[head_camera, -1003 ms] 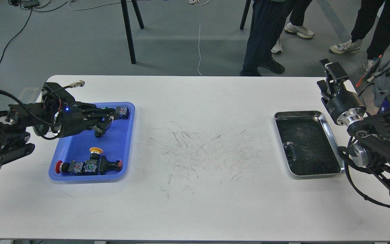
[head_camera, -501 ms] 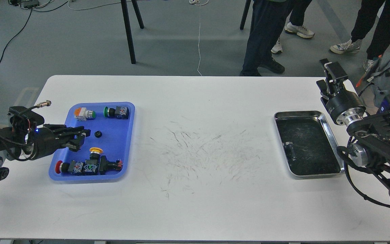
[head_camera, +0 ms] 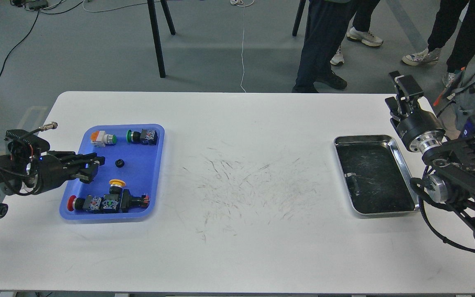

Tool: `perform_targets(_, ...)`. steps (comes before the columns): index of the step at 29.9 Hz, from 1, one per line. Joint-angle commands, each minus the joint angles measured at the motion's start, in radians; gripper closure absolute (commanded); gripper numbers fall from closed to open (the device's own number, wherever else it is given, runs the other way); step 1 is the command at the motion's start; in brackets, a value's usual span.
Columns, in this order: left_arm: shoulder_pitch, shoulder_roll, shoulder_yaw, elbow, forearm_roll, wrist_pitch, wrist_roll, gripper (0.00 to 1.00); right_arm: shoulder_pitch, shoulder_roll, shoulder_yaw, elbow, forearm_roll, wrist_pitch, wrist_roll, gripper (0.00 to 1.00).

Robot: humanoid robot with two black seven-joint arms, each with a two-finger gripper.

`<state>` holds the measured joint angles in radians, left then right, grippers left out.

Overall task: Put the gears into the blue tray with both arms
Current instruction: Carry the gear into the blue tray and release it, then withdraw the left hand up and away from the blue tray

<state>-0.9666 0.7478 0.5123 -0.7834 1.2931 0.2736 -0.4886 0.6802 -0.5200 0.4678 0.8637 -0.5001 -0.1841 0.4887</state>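
One small black gear point(head_camera: 119, 163) lies loose in the middle of the blue tray point(head_camera: 144, 175) at the table's left. My left gripper point(head_camera: 92, 167) hovers over the tray's left rim, a short way left of the gear, open and holding nothing. My right gripper point(head_camera: 403, 87) is raised beyond the table's far right corner and points away. It is dark and seen from behind, so I cannot make out how its fingers stand. No other gear shows on the table.
Several push-button switches share the blue tray: an orange one point(head_camera: 102, 138), a green one point(head_camera: 141, 136), a yellow one point(head_camera: 116, 184) and a red one point(head_camera: 81, 203). A steel tray point(head_camera: 363, 138) with a dark bottom sits at the right. People's legs point(head_camera: 324, 41) stand behind the table.
My left arm has drawn back to the left, from over the tray's middle to its left rim. The gear it left behind lies free in the tray. The right arm has not moved.
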Motion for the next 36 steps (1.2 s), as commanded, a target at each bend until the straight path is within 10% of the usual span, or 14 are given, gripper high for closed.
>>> perform_targets(1,0.000,-0.002,0.000,0.000,-0.002,-0.001,0.000,0.80,-0.001,0.000,-0.001,0.000,0.000,0.002,0.000,0.14)
perform_targets(23,-0.003,0.007,-0.057,-0.010,-0.038,-0.001,0.000,0.55,0.001,-0.002,-0.001,0.001,0.000,0.002,0.000,0.08)
perform_targets(36,-0.029,-0.002,-0.397,-0.066,-0.409,-0.040,0.000,0.12,0.021,-0.017,0.008,0.055,0.000,-0.003,0.000,0.05)
